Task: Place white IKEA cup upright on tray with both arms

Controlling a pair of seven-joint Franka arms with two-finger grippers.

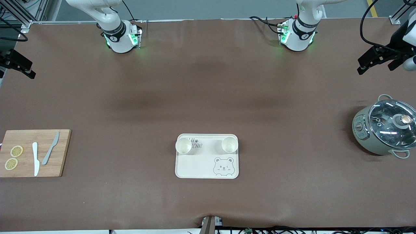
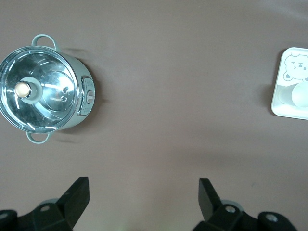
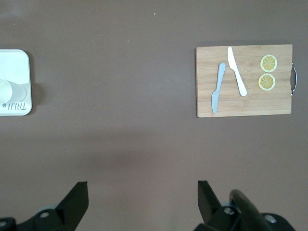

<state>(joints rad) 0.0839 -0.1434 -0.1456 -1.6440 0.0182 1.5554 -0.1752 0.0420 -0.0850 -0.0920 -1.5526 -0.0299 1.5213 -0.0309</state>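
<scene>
A cream-white tray (image 1: 198, 165) with a bear drawing lies midway along the table, near the front camera. Two white cups stand upright on its farther half, mouths up. One cup (image 1: 183, 145) is toward the right arm's end and the other cup (image 1: 229, 144) toward the left arm's end. My left gripper (image 1: 361, 66) (image 2: 143, 185) hangs open over bare table at the left arm's end, holding nothing. My right gripper (image 1: 31, 71) (image 3: 142, 188) hangs open over bare table at the right arm's end, also holding nothing. Each wrist view catches one edge of the tray (image 2: 281, 103) (image 3: 24, 62).
A wooden cutting board (image 1: 35, 152) with two knives and two lemon slices lies at the right arm's end. A grey pot (image 1: 385, 130) with a glass lid stands at the left arm's end. Brown mat covers the table between them.
</scene>
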